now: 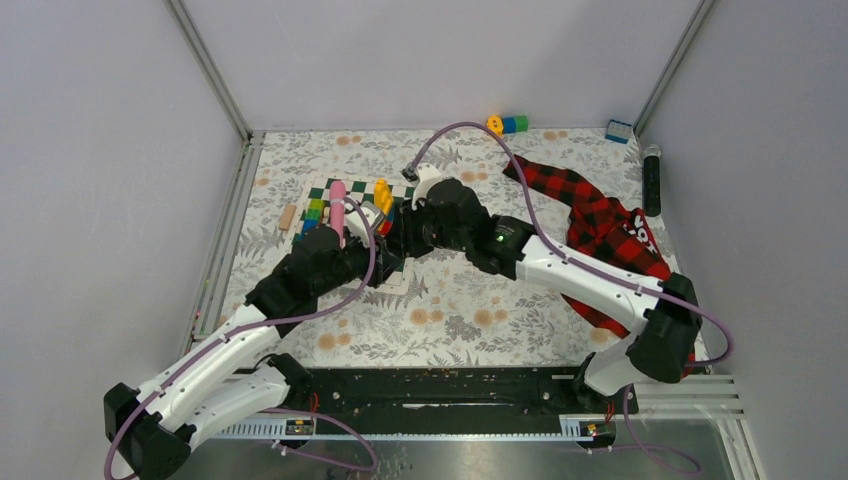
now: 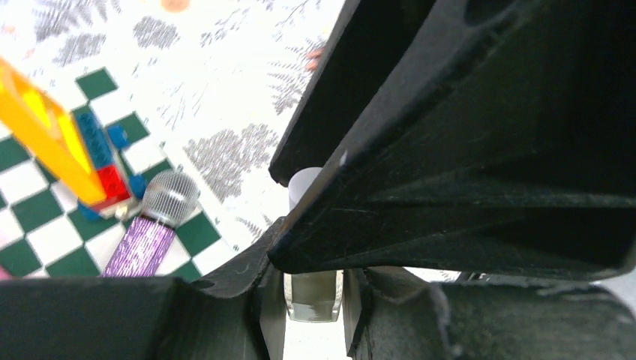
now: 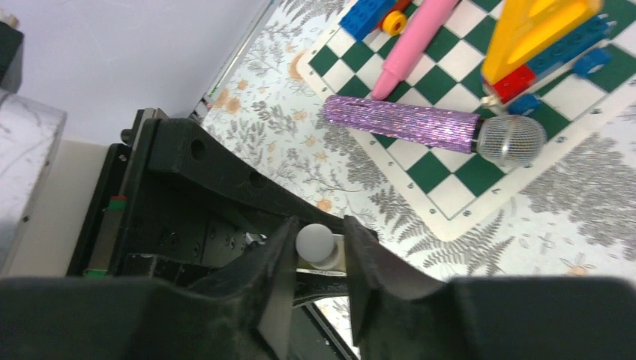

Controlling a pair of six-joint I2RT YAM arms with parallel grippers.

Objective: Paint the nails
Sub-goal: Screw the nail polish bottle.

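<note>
My left gripper (image 2: pixel 313 319) is shut on a small clear glass bottle (image 2: pixel 313 294). The bottle's white round cap (image 3: pixel 313 240) sits between the fingers of my right gripper (image 3: pixel 321 259). The cap touches that gripper's left finger, and a thin gap shows at the right one, so it stands open around the cap. In the top view the two grippers meet nose to nose (image 1: pixel 398 236) at the checkered mat's right edge. A red-and-black plaid sleeve (image 1: pixel 600 225) lies at the right. The nails are hidden from every view.
On the green-and-white checkered mat (image 1: pixel 322 190) lie a pink stick (image 1: pixel 338 205), a yellow block on coloured bricks (image 1: pixel 382 193) and a purple glitter microphone (image 3: pixel 405 124). A wooden block (image 1: pixel 288 216) lies to its left. A black cylinder (image 1: pixel 651 180), a blue brick (image 1: pixel 618 130) and a coloured toy (image 1: pixel 508 124) lie along the back.
</note>
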